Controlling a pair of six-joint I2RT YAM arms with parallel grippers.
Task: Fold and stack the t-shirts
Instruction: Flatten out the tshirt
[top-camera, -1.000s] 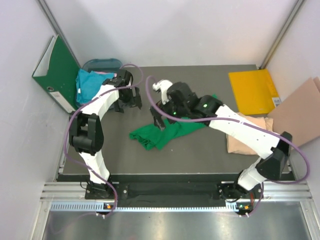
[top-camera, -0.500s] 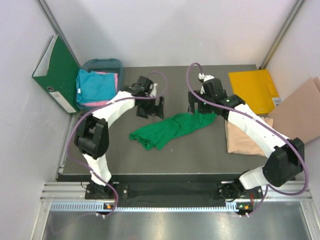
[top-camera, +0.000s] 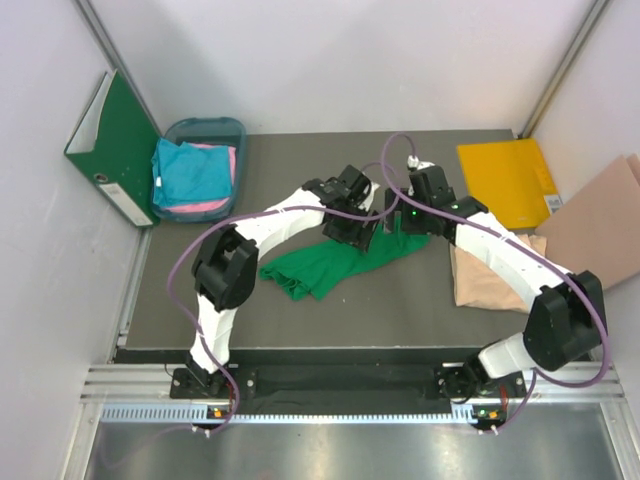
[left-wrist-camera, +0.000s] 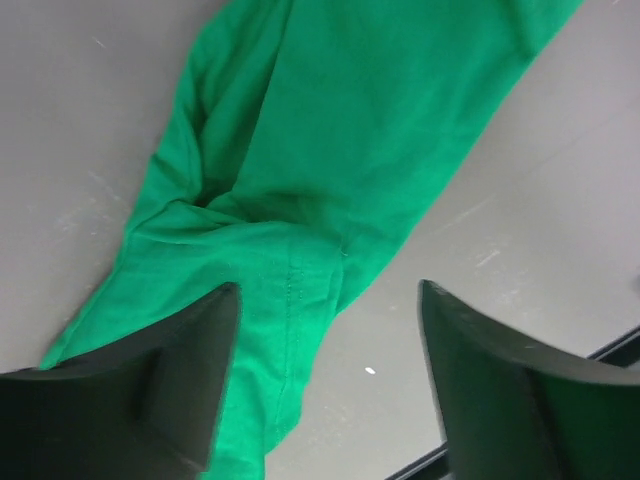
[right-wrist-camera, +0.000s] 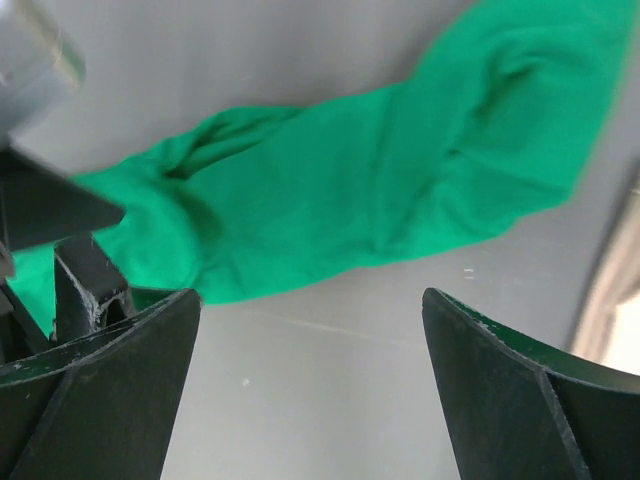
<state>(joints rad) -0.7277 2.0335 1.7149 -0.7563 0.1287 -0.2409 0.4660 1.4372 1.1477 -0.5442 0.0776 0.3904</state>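
Green shirt (top-camera: 325, 265) lies bunched in a long crooked strip mid-table (top-camera: 300, 315), running from near-left up to far-right. It is unfolded and creased along its length.

Left gripper (left-wrist-camera: 328, 295): jaws stand wide, nothing between them. It is above the middle of the green shirt, with a stitched seam showing in the gap between the fingers (left-wrist-camera: 190, 380). Contact with the cloth cannot be told.

Right gripper (right-wrist-camera: 310, 300): jaws spread wide, holding nothing. It hangs by the far-right end of the same shirt, with cloth ahead of the fingers (right-wrist-camera: 500, 400) and bare table below them. The left gripper's dark body shows at the left edge of this wrist view, so the two are close together.

Beige shirt (top-camera: 490, 270) lies flat on the right side of the table, partly under the right arm (a brown board (top-camera: 600, 215) sits at its right edge).

Teal shirt (top-camera: 190, 170) lies on a pink one (top-camera: 222, 203) in a bin (top-camera: 215, 125) at the far-left corner.

Binder (top-camera: 115, 140) leans against the left wall just beside the bin. Yellow folder (top-camera: 505, 180) lies flat at far right.
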